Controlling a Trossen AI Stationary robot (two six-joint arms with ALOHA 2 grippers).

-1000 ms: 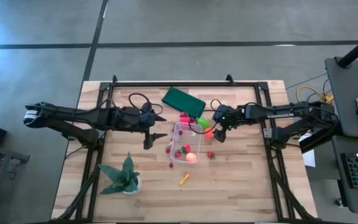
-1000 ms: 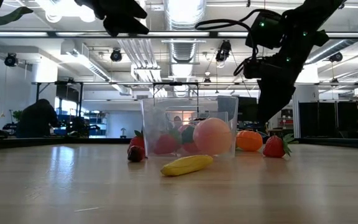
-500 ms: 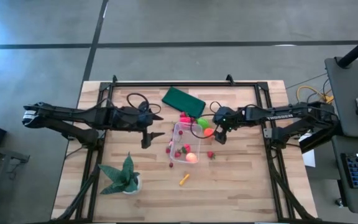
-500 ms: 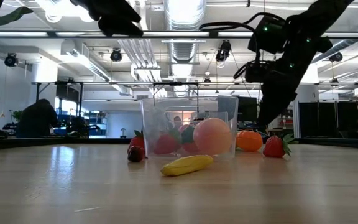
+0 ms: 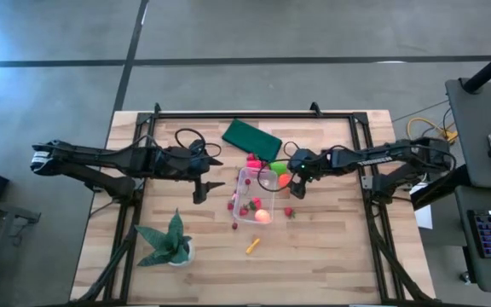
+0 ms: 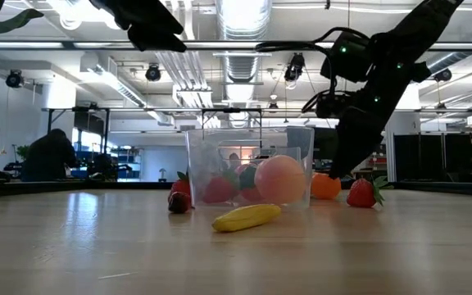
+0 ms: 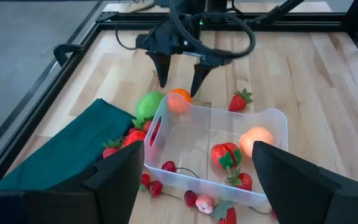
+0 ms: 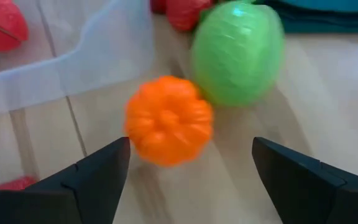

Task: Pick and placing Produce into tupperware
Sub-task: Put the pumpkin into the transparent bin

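Right tool [image 7: 179, 78] now astride orange ball [image 8: 168, 120].

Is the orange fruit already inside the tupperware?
No, the orange fruit sits on the wood outside the tupperware wall, beside the green fruit, between the open right gripper fingers.

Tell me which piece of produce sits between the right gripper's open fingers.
The orange ball, just outside the tupperware beside the lime-green piece; right gripper straddles it.

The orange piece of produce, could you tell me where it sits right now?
In the high view the orange piece lies on the table just outside the tupperware, on its right-arm side, beside the green piece, under the open right end effector.
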